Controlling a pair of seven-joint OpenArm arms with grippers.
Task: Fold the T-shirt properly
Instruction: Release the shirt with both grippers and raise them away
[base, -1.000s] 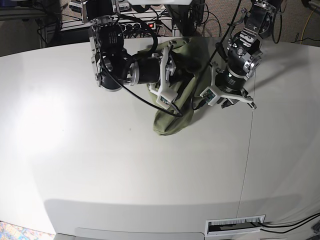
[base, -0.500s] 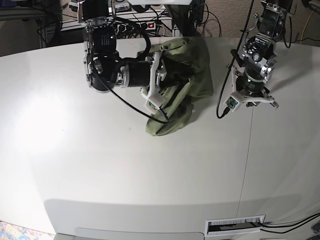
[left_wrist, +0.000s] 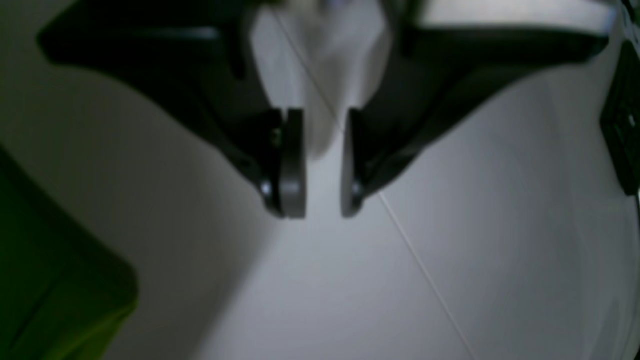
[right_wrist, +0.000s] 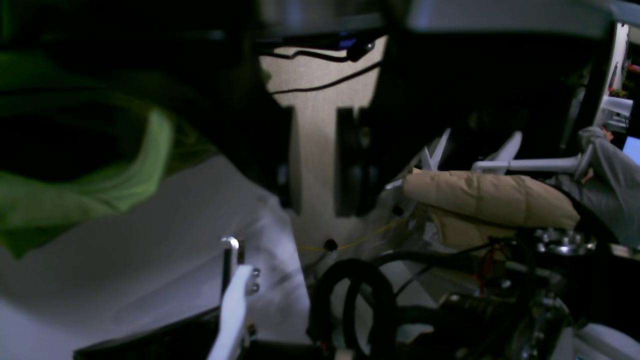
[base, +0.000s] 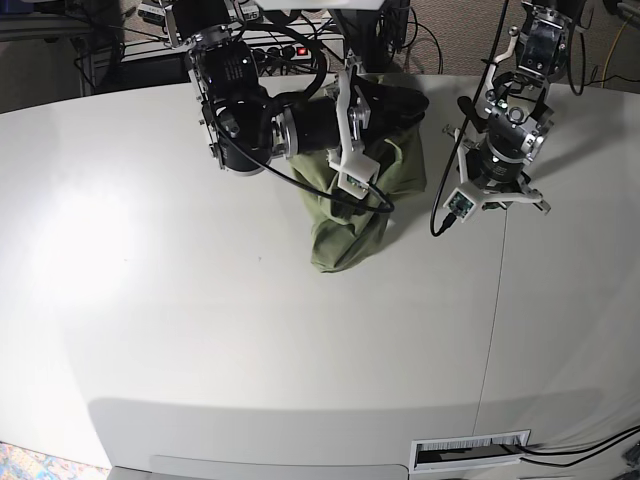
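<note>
Crumpled T-shirt (base: 350, 215) lies upper centre on the surface (base: 200, 330); left pincer (left_wrist: 322, 200) and right pincer (right_wrist: 315, 200) both apart, empty.

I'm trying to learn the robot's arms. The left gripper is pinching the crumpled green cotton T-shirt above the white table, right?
Not quite. The left gripper pinches nothing; the left wrist view shows bare white table between its pads, with the crumpled green cotton T-shirt off to the side.
</note>
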